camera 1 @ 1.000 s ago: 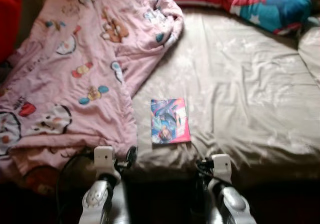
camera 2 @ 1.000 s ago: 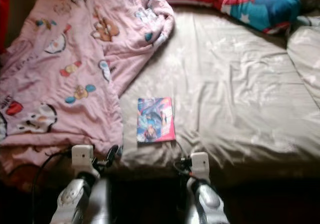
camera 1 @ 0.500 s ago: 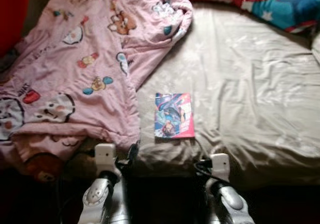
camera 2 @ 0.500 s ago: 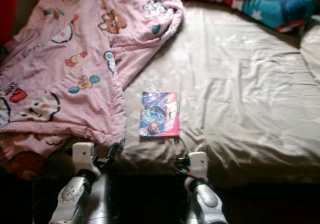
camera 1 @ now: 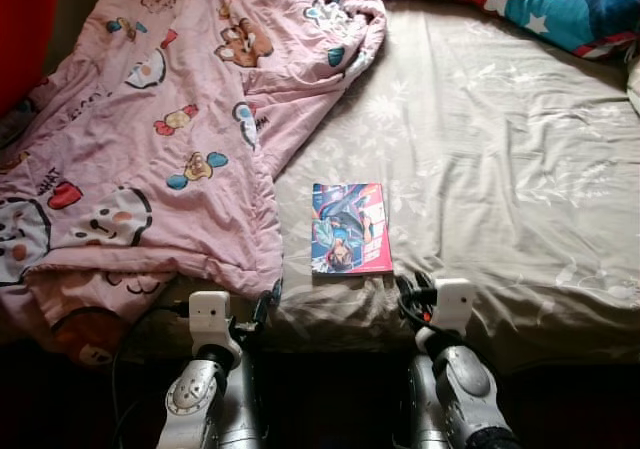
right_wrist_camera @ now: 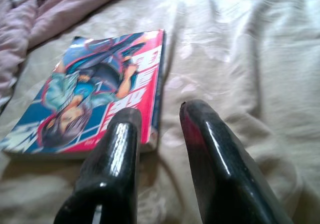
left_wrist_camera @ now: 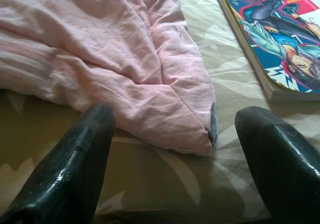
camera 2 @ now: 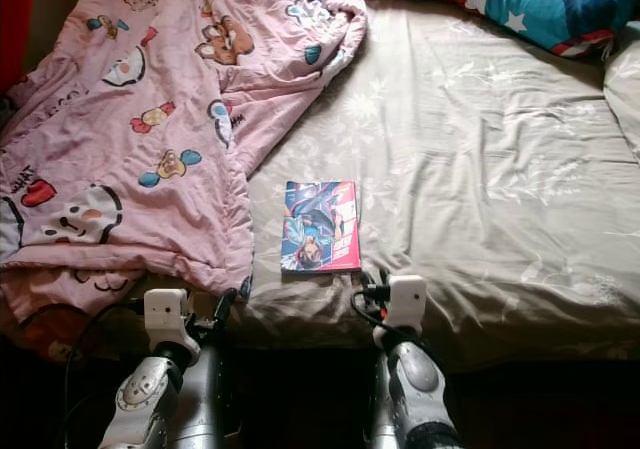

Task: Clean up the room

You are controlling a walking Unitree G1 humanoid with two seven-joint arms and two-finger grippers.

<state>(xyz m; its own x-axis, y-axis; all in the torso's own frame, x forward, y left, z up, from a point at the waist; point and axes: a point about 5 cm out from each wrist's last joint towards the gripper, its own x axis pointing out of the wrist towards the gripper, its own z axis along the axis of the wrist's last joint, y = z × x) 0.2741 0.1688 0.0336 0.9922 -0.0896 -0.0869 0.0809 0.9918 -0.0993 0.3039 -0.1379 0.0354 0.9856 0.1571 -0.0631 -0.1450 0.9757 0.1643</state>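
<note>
A comic book [camera 1: 350, 228] lies flat on the bed [camera 1: 500, 169], near the front edge. A blanket [camera 1: 170, 119] lies on the left side of the bed, just beside the comic book, and its corner hangs close to the front edge. A pillow [camera 1: 560, 4] lies at the far right end of the bed. The left gripper [left_wrist_camera: 170, 154] sits in front of the blanket corner. The right gripper [right_wrist_camera: 160, 134] sits just in front of the comic book, by its right corner
</note>
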